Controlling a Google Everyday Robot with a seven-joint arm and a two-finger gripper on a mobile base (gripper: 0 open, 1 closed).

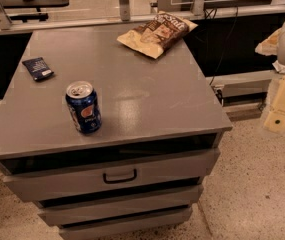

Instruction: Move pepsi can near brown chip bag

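We open on the grey drawer cabinet [147, 94], filling most of the view on a speckled floor [252, 199]. It has three drawers stacked in front, and the top one has a dark handle [119, 176].

Off at the right edge sits the gripper [282, 106], cream-coloured, hanging beside the cabinet's right side and above the level of its top. It's clear of the cabinet and touches nothing on the top. The claw is wide open, and it has hold of nothing.

Now to the tabletop. The brown chip bag [157, 33] lies flat at the far right corner, one end poking just past the back edge.

The pepsi can [83, 107] stands upright near the front left, logo facing us, silver top up. It's well apart from the bag, diagonally across the surface, and well apart from the gripper too.

Smallest of all, a flat dark-blue packet [38, 68] with a white label lies by the left edge, behind the can.
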